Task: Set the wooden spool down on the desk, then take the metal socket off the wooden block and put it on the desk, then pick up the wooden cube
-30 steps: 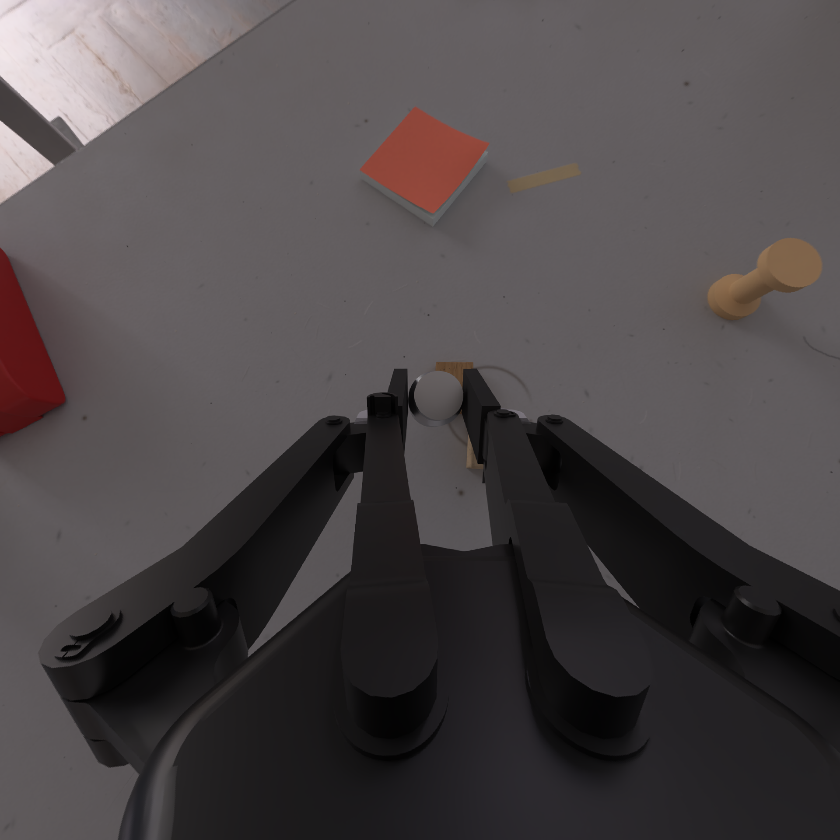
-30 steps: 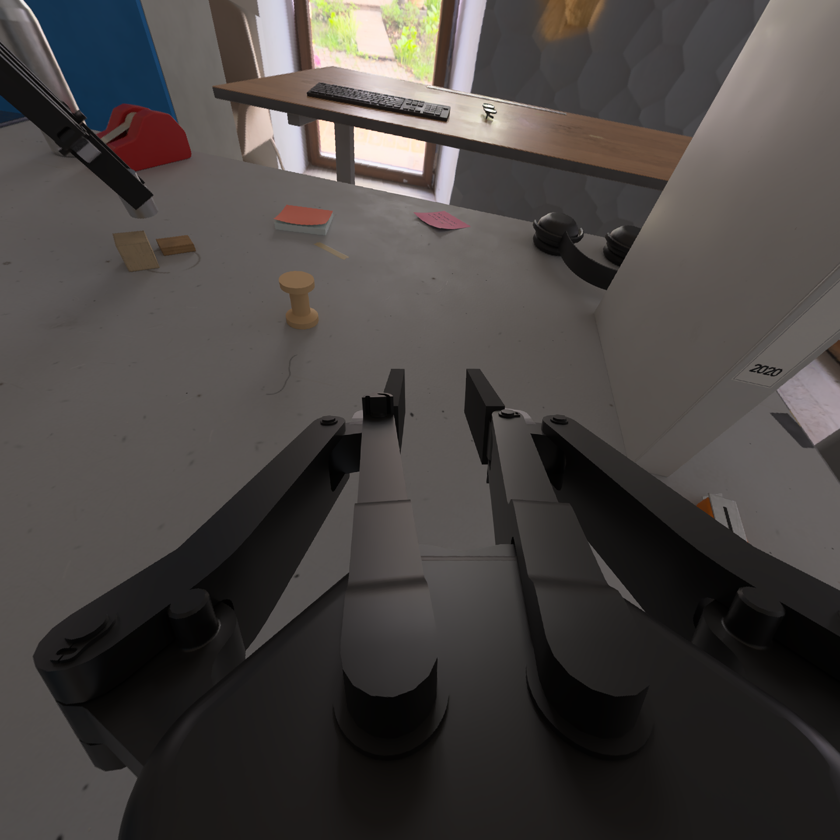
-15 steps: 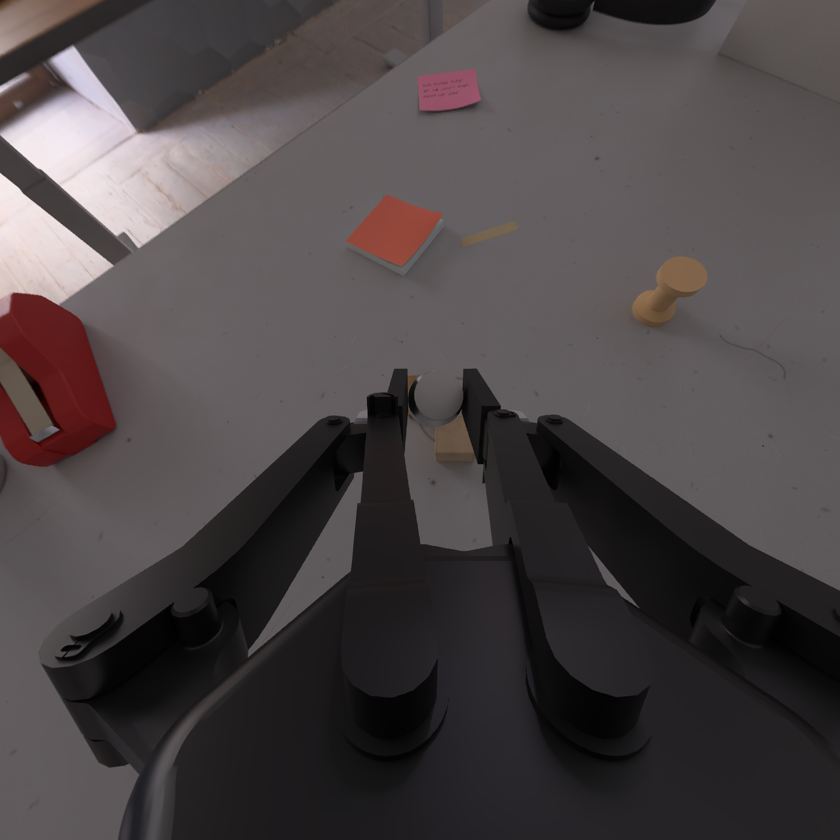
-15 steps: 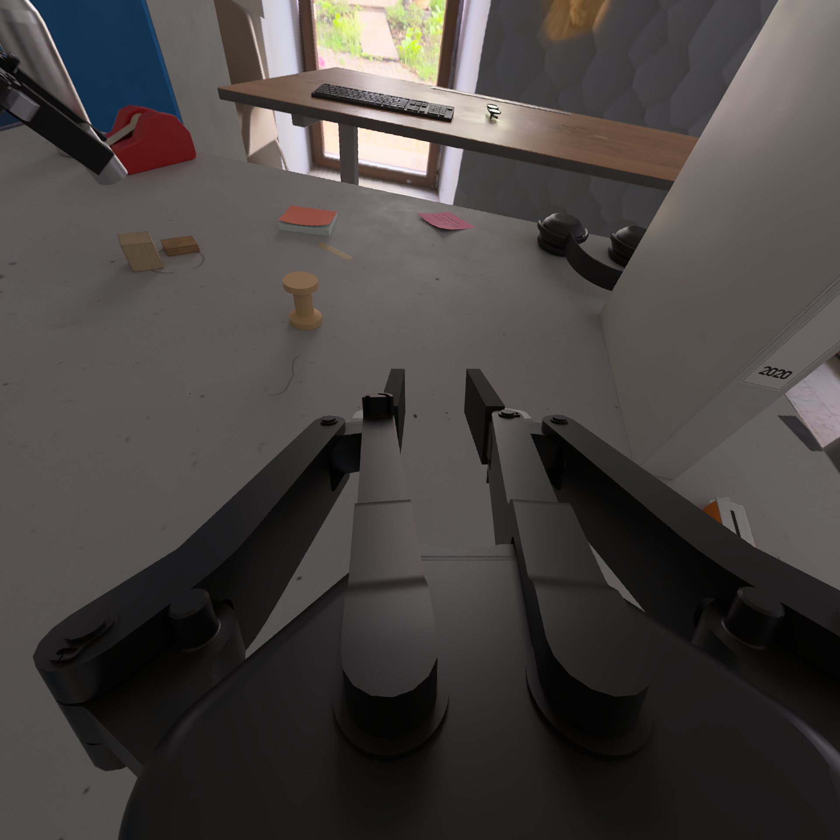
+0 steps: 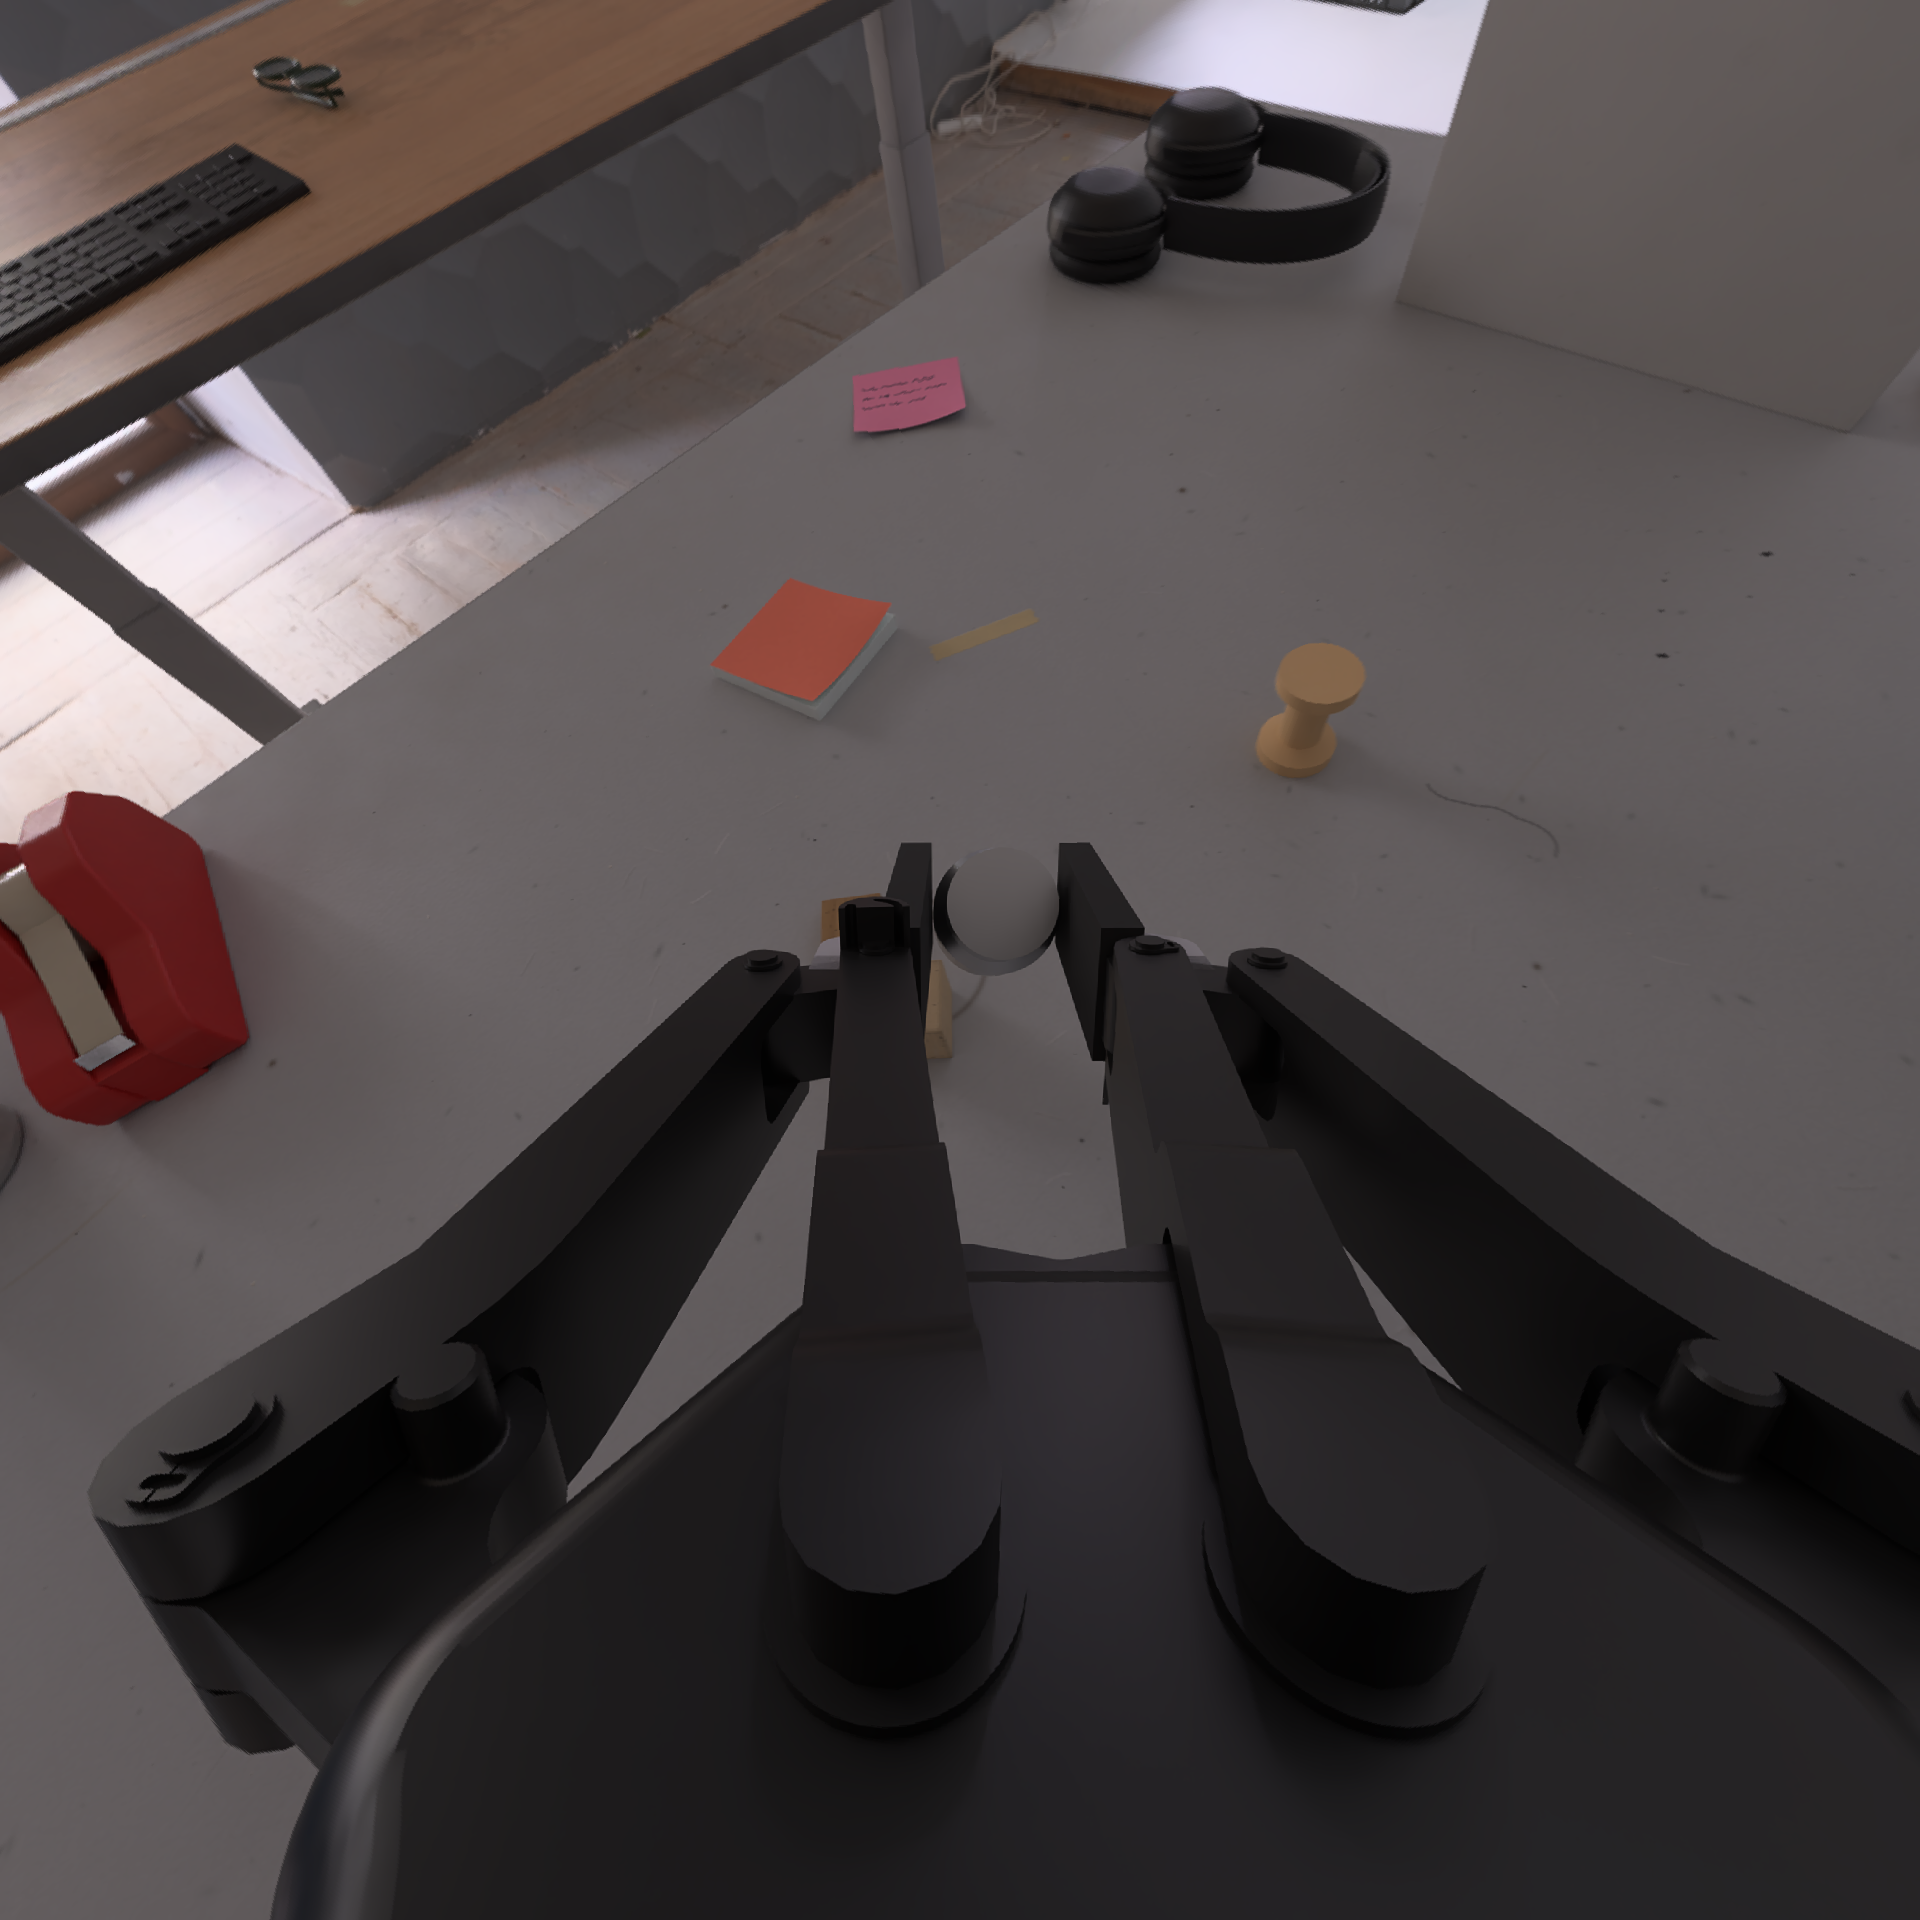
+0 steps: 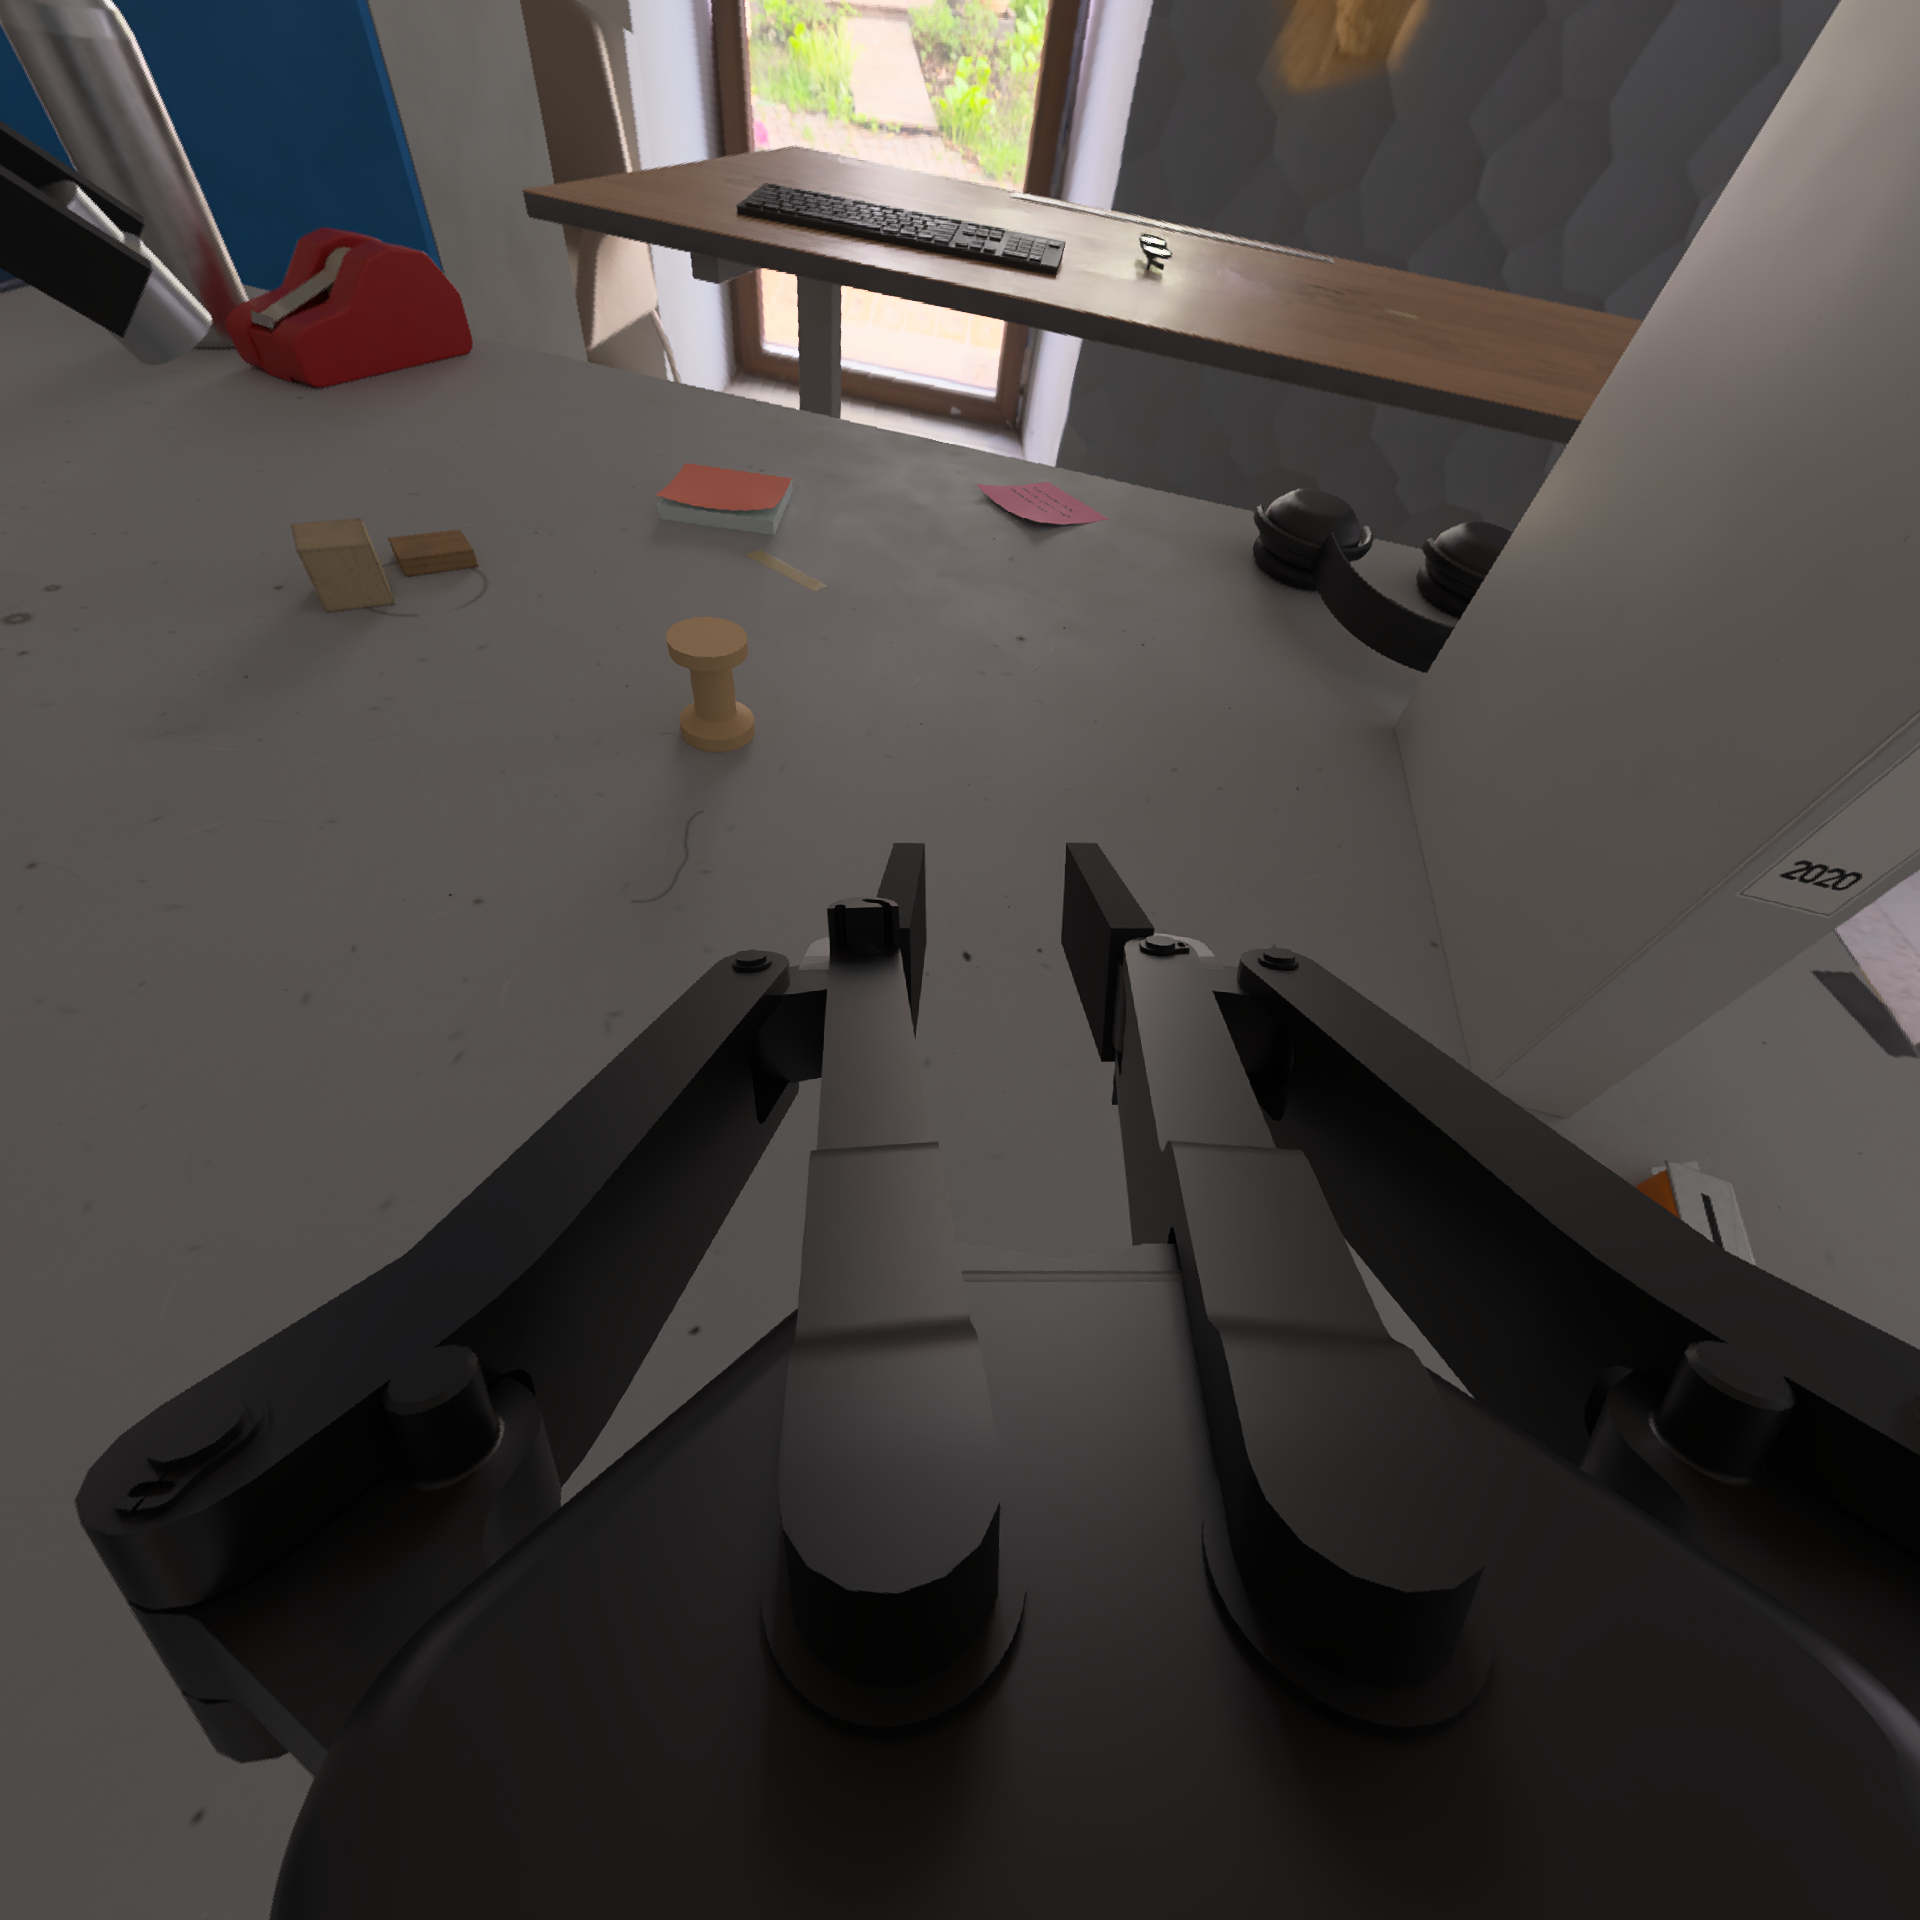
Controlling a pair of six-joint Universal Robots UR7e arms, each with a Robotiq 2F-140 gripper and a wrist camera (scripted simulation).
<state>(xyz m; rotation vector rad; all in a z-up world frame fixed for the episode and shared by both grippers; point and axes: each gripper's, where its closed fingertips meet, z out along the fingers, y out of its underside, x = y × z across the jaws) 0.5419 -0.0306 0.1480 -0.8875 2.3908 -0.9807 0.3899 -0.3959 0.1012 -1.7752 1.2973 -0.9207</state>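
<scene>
My left gripper (image 5: 992, 894) is shut on the round silvery metal socket (image 5: 997, 906) and holds it high above the grey desk (image 5: 1351, 1039). Below it, a sliver of the pale wooden cube (image 5: 940, 1013) and a corner of the flat wooden block (image 5: 834, 914) show beside my left finger. The wooden spool (image 5: 1307, 709) stands upright to the right. My right gripper (image 6: 992, 904) is open and empty above the desk. In the right wrist view the cube (image 6: 343, 566), the block (image 6: 433, 552) and the spool (image 6: 710, 683) stand apart, with the left arm's tip (image 6: 156, 312) far above them.
A red tape dispenser (image 5: 104, 966) stands at the left. An orange notepad (image 5: 802, 646), a thin wooden stick (image 5: 983, 634), a pink note (image 5: 908, 395) and black headphones (image 5: 1205, 197) lie farther back. A white box (image 6: 1662, 623) rises on the right.
My left gripper has risen well above the desk with the socket in it, away from the block and cube. My right gripper has barely moved.
</scene>
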